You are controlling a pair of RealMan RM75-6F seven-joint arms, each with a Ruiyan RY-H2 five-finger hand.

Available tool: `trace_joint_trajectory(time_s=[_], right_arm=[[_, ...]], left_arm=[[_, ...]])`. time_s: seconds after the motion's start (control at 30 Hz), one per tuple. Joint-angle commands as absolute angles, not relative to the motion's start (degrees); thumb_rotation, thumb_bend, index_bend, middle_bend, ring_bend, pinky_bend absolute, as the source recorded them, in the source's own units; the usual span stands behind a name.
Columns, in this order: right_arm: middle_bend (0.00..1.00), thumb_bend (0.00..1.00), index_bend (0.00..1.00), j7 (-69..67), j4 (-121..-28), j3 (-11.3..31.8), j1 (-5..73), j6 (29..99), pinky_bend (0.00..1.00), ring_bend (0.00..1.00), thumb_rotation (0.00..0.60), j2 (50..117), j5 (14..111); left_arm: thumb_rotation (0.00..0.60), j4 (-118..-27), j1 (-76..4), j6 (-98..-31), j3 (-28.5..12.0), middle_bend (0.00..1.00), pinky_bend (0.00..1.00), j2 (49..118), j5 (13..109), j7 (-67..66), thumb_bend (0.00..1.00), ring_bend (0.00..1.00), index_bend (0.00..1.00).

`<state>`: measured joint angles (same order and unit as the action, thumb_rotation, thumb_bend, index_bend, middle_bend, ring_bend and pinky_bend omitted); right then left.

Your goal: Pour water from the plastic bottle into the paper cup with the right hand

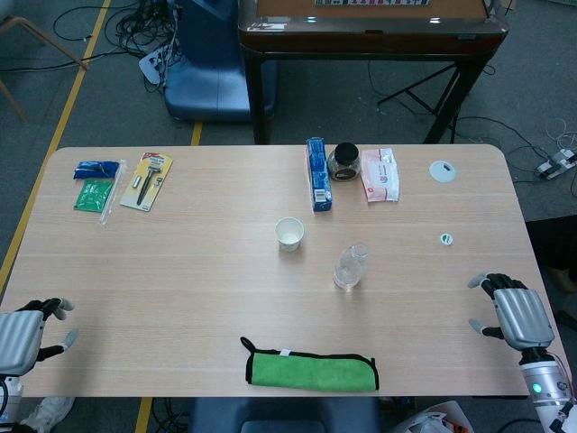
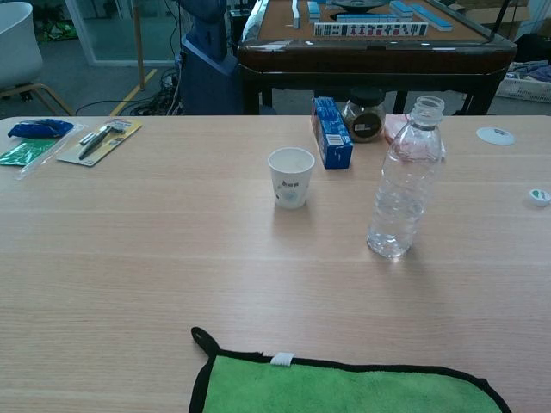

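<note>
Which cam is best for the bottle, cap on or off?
Chest view. The bottle stands upright in side profile, close up, its open neck visible with no cap on. Head view shows it from above, small and foreshortened, right of the cup; its transparent body is hard to make out there.

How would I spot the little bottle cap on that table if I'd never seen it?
Start at the wooden table and find the clear plastic bottle standing uncapped near its middle. Look toward the far right side: the bottle cap lies alone there, a tiny white ring with green inside, far smaller than the flat white disc behind it.
</note>
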<state>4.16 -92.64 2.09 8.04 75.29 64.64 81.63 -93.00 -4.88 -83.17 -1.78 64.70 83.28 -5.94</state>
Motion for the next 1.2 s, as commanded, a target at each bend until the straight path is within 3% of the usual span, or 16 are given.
trace_joint_trajectory(time_s=[0.03,0.37,0.5,0.7,1.2], right_arm=[[0.3,0.05,0.38,4.3,-92.4,2.0,8.1,75.2,0.38,0.25,0.6,64.8,81.6],[0.29,0.05,0.38,3.1,-91.3,2.6,8.6,75.0,0.38,0.25,0.6,65.9,81.3],[0.23,0.02,0.32,2.8,-90.7,2.5,9.9,72.3,0.38,0.19,0.6,66.7,81.0],[0.2,0.01,0.27,-2.1,-86.3,4.9,13.1,69.6,0.35,0.17,0.6,72.2,80.4],[0.19,0.0,0.27,-17.2,-73.7,8.7,21.8,62.6,0.33,0.16,0.6,85.3,80.9]], left_arm=[[0.6,-93.2,-4.8,-83.4,-1.8,0.52,0.61,64.6,83.3,-5.8,0.22,0.44,0.44],[0.6,-93.6,-4.5,-83.4,-1.7,0.52,0.61,64.3,83.1,-5.7,0.22,0.44,0.44],[0.6,-94.0,-4.4,-83.6,-1.7,0.52,0.61,64.3,83.2,-5.2,0.22,0.44,0.44],[0.6,-93.9,-4.5,-83.1,-1.6,0.52,0.61,64.0,83.0,-4.8,0.22,0.44,0.44],[0.6,-94.6,-4.0,-83.6,-1.5,0.52,0.61,63.2,83.0,-3.8,0.22,0.44,0.44]])
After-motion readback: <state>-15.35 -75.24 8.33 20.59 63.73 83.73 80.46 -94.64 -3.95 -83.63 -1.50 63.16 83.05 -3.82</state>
